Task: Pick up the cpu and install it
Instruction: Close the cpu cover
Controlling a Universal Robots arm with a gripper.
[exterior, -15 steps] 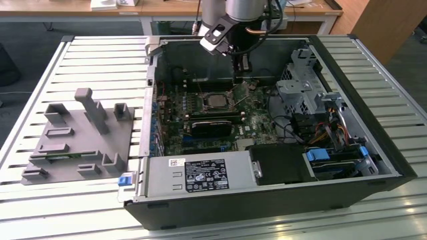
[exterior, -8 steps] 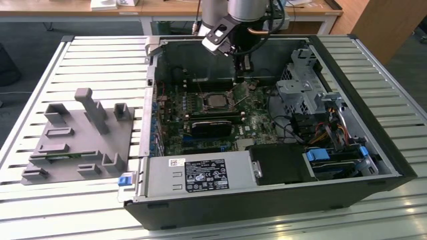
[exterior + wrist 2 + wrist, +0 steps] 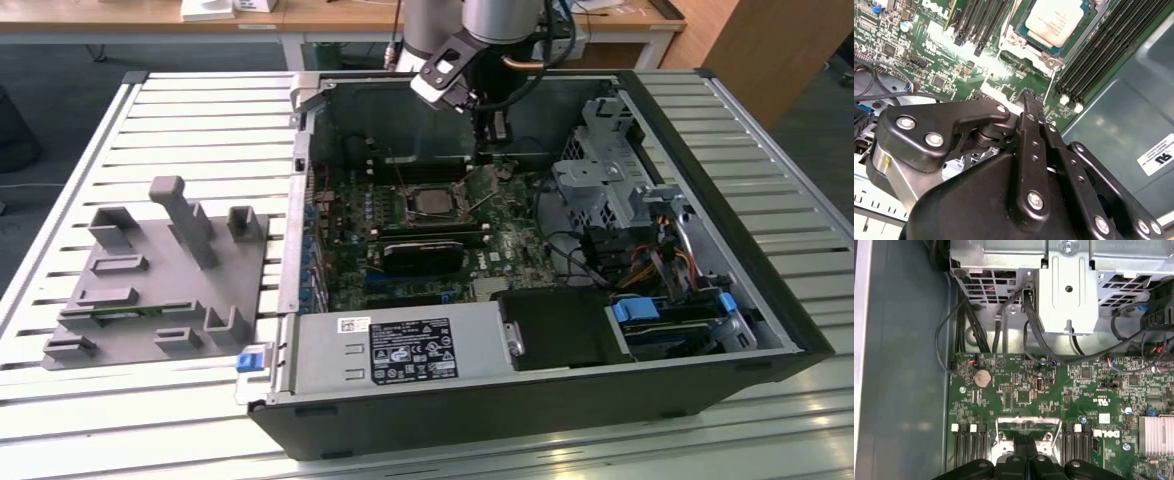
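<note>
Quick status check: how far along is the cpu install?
Done: the cpu sits in its socket on the board. In hand: nothing. The claw is shut and empty, poised over the board near the socket. Left: I cannot tell whether the socket is latched, so that needs checking.

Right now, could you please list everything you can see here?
White slatted table: one, white, beneath everything.
Open black computer case: one, black, on the table.
Green motherboard: one, green, inside the case.
Flat square silver-topped cpu: one, silver-grey, in the motherboard socket.
Black rectangular module: one, black, on the motherboard beside the cpu.
Labelled metal power supply box: one, silver-grey, in the case.
Grey plastic block fixture: one, grey, on the table, exterior view's left.
Black end effector: one, black, shut, empty, above the motherboard.
</note>
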